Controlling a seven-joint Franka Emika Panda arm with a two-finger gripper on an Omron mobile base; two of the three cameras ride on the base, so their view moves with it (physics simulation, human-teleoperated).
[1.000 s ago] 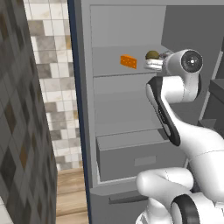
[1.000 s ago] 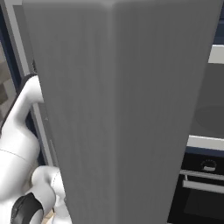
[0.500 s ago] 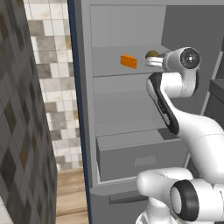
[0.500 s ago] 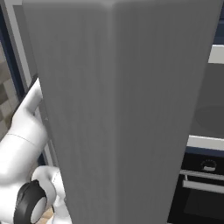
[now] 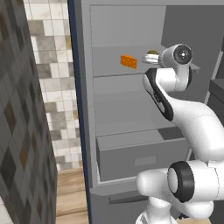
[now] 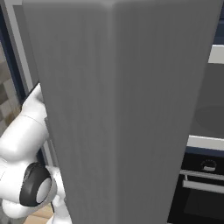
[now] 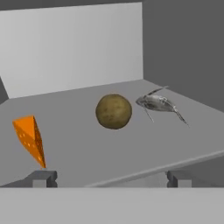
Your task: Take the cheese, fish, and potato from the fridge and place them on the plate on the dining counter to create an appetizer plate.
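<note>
On a grey shelf (image 7: 87, 153) of the open fridge (image 5: 131, 113) lie three foods. The orange cheese (image 7: 29, 139) wedge is on the left, the round olive-brown potato (image 7: 113, 111) in the middle and the silver fish (image 7: 158, 104) to its right. My gripper (image 7: 109, 178) is open at the shelf's front edge, level with the foods, and the potato lies straight ahead between its fingertips (image 7: 43, 177). The left base view has the cheese (image 5: 128, 61) left of my hand and the potato (image 5: 152, 53) half hidden behind it. Plate and dining counter are out of view.
A closed grey drawer (image 5: 140, 155) juts out below the shelves, under my arm. The fridge's open door (image 6: 122, 109) stands close on the right and blocks the right base view. A tiled wall (image 5: 48, 87) lies left of the fridge, an oven (image 6: 201, 188) to the right.
My hand has shifted slightly left and up toward the shelf with the foods, and the arm's lower links have risen with it. The foods have not moved.
</note>
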